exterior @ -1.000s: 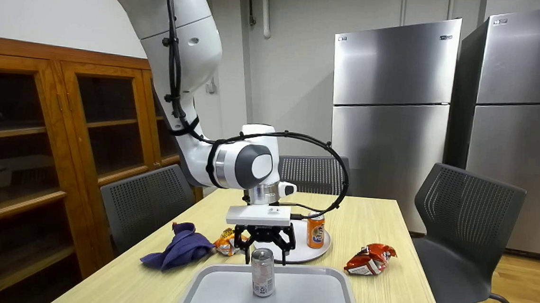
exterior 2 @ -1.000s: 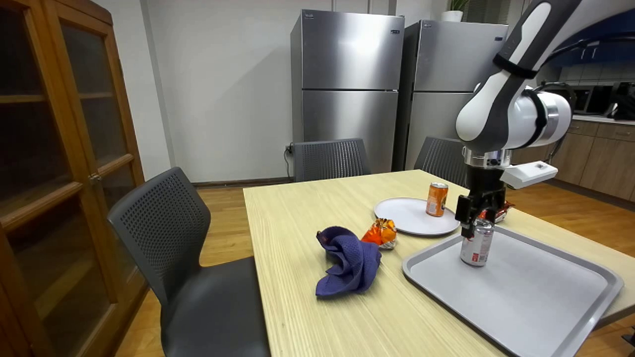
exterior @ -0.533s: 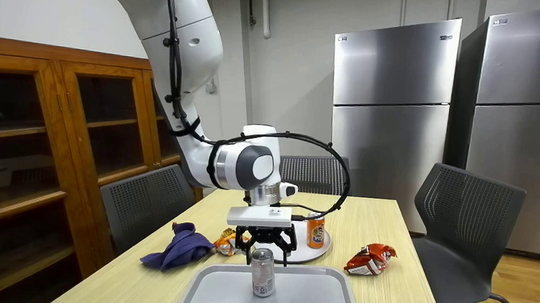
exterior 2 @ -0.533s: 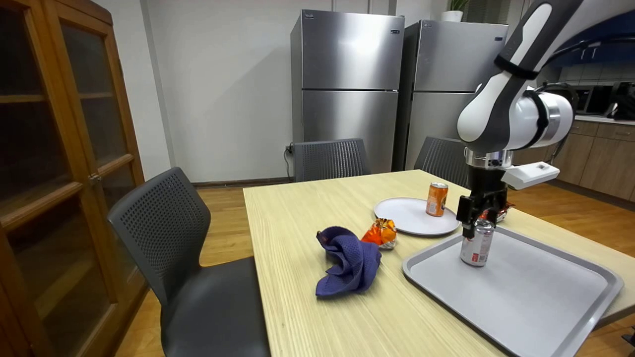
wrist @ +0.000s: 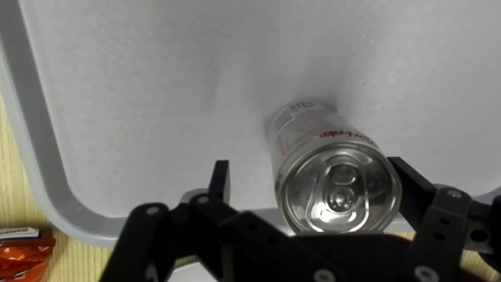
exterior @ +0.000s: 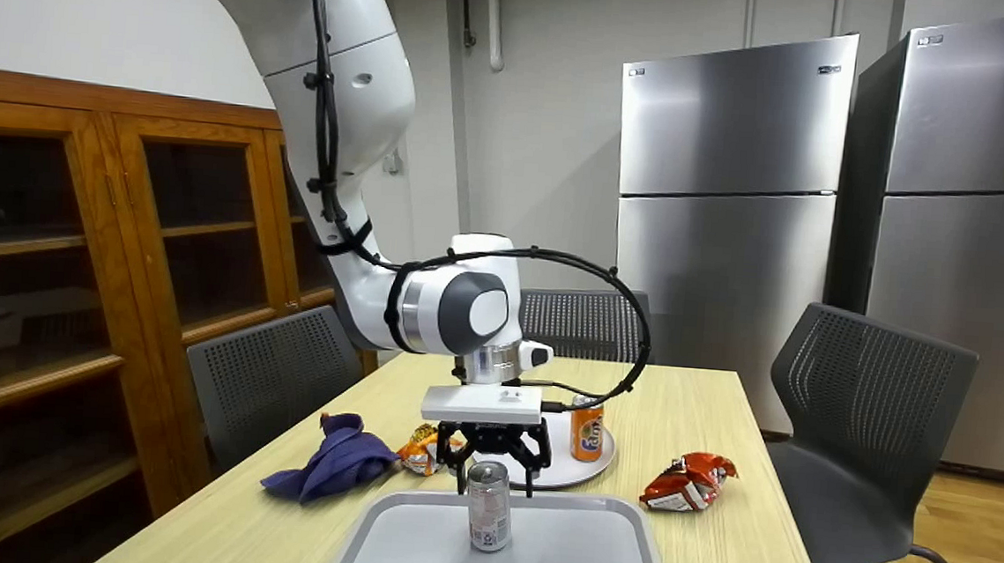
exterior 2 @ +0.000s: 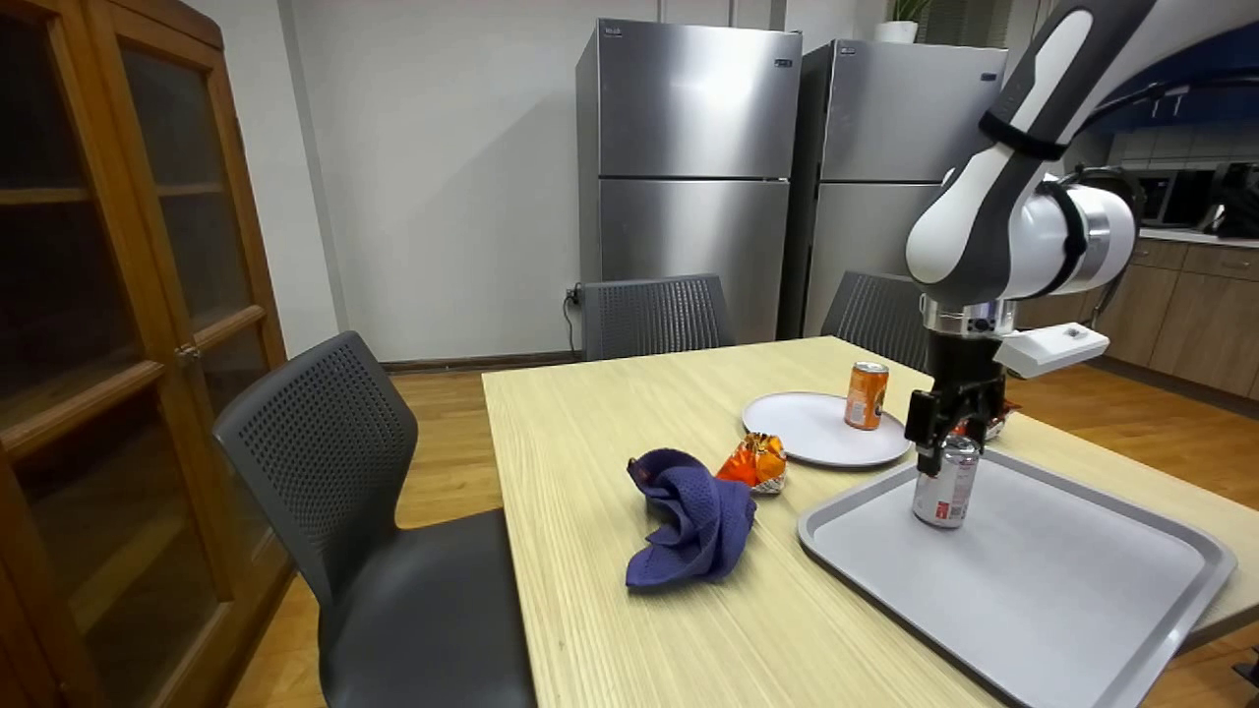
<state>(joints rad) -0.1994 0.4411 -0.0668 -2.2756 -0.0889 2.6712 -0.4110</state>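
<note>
A silver Diet Coke can (exterior: 488, 517) stands upright on the grey tray (exterior 2: 1072, 580), near the tray's edge closest to the plate. Over the can's top is my gripper (exterior: 494, 492), pointing down with its jaws wide apart. In the wrist view the can's lid (wrist: 338, 188) lies between the two black fingers. A clear gap separates it from the left finger (wrist: 220, 180). The right finger (wrist: 415, 184) lies right against the lid's outline; whether it touches, I cannot tell. Part of the lid's lower edge is hidden by the gripper's body.
Beyond the tray, a white plate (exterior 2: 802, 423) carries an orange Fanta can (exterior 2: 867, 396). A purple cloth (exterior 2: 693, 521) lies crumpled next to an orange snack packet (exterior 2: 757, 464). On the opposite side sits a red packet (exterior: 689, 483). Dark chairs (exterior 2: 320, 472) surround the wooden table.
My gripper has stayed practically still. Its jaws have stayed wide, and the can, tray and other objects have not moved.
</note>
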